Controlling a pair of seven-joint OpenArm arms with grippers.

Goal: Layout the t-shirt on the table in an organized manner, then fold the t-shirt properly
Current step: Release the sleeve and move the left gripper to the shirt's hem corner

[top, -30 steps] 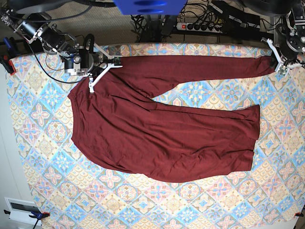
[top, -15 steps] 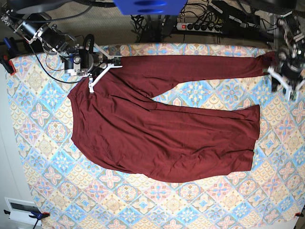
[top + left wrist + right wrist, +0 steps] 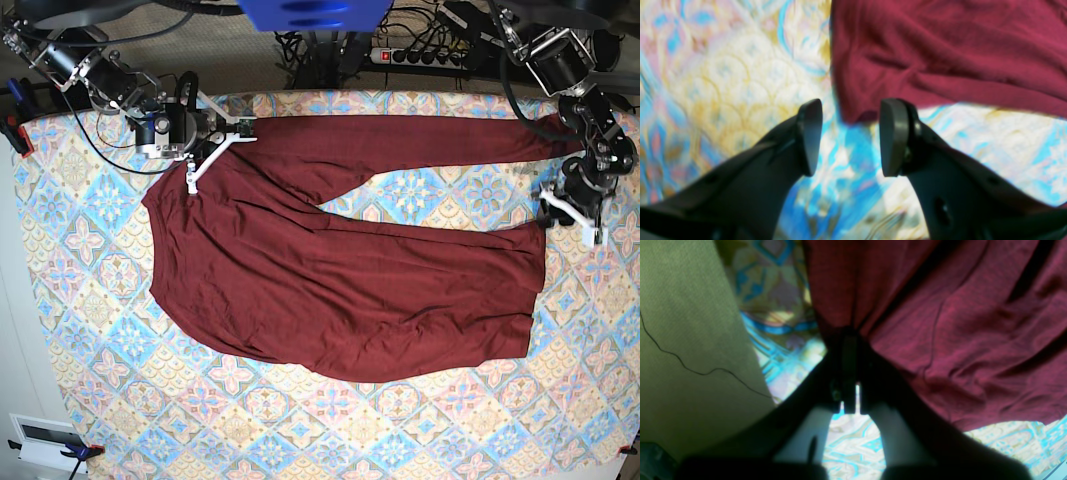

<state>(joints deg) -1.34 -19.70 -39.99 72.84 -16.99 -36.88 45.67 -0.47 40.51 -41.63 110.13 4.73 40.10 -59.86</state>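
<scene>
The maroon t-shirt (image 3: 340, 280) lies spread on the patterned table (image 3: 110, 330), body across the middle, one long sleeve (image 3: 450, 140) stretched along the far edge. My right gripper (image 3: 222, 150) is shut on the t-shirt's shoulder fabric near the far left; the right wrist view shows its jaws (image 3: 850, 373) pinching a fold of the t-shirt (image 3: 957, 340). My left gripper (image 3: 572, 215) is open just right of the hem's upper right corner. In the left wrist view that corner of the t-shirt (image 3: 940, 50) lies just ahead of the open fingertips (image 3: 810, 136).
The table's far edge and olive floor (image 3: 683, 340) lie right beside my right gripper. A power strip (image 3: 420, 55) and cables sit behind the table. Clamps (image 3: 12, 125) hold the cloth at the left edge. A white box (image 3: 45, 440) sits at the front left.
My left gripper has moved from the sleeve cuff at the far right corner toward the front, down to the hem's corner. The sleeve stays where it lay. The right arm has not moved.
</scene>
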